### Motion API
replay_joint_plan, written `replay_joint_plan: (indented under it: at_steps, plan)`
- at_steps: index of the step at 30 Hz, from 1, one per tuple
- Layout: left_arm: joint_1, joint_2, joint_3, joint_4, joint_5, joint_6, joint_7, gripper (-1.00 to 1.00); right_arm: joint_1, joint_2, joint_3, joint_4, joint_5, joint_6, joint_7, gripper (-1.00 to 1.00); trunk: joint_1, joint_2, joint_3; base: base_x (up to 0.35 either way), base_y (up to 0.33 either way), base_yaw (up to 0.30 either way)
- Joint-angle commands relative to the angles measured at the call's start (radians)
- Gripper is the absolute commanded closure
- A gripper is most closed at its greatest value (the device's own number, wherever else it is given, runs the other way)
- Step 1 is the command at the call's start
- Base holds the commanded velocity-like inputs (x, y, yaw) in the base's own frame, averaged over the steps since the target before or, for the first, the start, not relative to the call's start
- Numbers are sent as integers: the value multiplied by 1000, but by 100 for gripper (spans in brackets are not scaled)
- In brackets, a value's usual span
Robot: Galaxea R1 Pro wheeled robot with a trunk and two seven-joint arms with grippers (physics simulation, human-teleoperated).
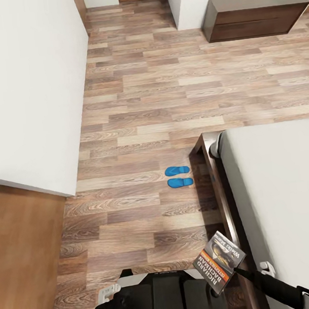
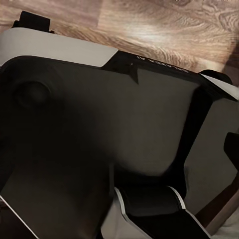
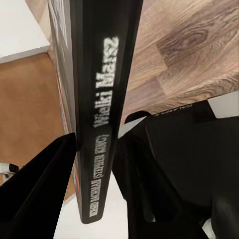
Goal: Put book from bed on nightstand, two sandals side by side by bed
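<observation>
the right gripper (image 3: 99,149) has its fingers closed on the spine of the book (image 1: 219,260), held in the air beside the bed (image 1: 280,185) edge (a thin pinch); a swing could twist it loose onto the floor (image 1: 145,103). left fingers: cannot tell.

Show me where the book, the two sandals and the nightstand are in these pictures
book (image 1: 219,260): head view, middle of its front cover.
book spine (image 3: 102,114): right wrist view, on the white lettering.
sandals (image 1: 177,170): head view, the farther sandal's sole.
nightstand (image 1: 254,15): head view, its front face.
</observation>
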Motion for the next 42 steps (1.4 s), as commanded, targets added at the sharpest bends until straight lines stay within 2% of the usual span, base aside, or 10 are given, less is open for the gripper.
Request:
replay_joint_plan:
  at_steps: [1, 7, 12, 15, 42]
  plan:
    - [0, 0, -2, 2, 10, -1, -5, -100, 0, 0, 6, 0, -11, 10, 3, 100, 1, -1, 0, 0, 0, -9]
    - [1, 0, -2, 2, 10, -1, -4, -100, -1, 1, 6, 1, -6, 9, 3, 100, 1, -1, 8, 0, 0, -3]
    - [2, 0, -2, 2, 10, -1, -3, -100, 0, 14, 5, 2, 46, -34, 3, 100, 1, -1, 16, 0, 0, 0]
    - [2, 0, -2, 2, 10, -1, -3, -100, -1, 19, 5, 2, 55, -44, 4, 100, 1, -1, 21, 0, 0, 0]
    - [5, -2, -2, 2, 11, 1, -8, -100, 0, 24, 5, 2, 61, -51, 2, 100, 1, -1, 65, 0, 0, 0]
